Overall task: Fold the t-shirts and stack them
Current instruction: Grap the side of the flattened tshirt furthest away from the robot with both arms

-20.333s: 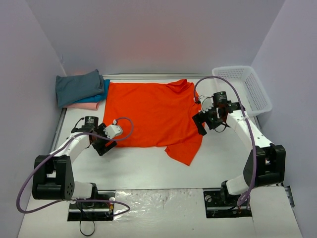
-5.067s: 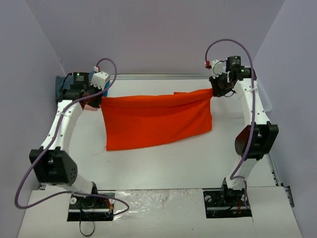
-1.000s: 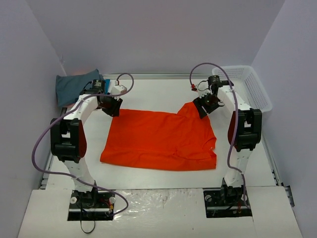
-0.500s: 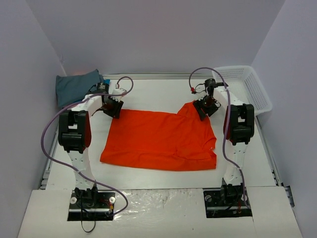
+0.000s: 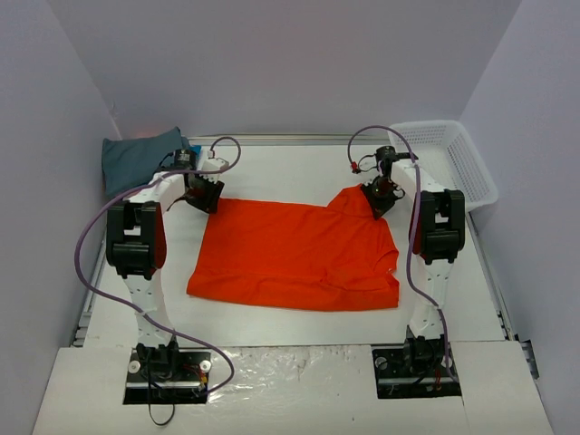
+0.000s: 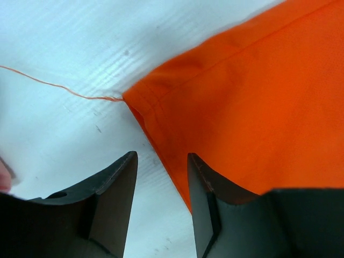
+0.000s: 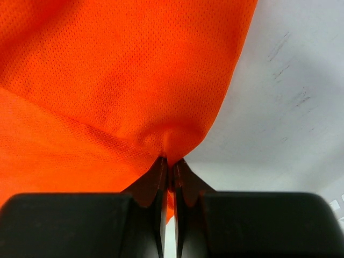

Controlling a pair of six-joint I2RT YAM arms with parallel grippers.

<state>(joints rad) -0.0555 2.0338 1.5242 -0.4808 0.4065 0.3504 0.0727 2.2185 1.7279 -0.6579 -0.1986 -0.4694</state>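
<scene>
Orange t-shirt (image 5: pixel 294 254): spread flat mid-table for folding.
My left gripper (image 6: pixel 161 158): jaws spread astride its far-left corner, gripping nothing.
My right gripper (image 7: pixel 167 161): pinched on the far-right corner, the cloth there lying slack.

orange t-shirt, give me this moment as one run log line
orange t-shirt: folded over, lying flat | left gripper: open at far-left corner | right gripper: shut on far-right corner cloth | stacking: not yet done
</scene>
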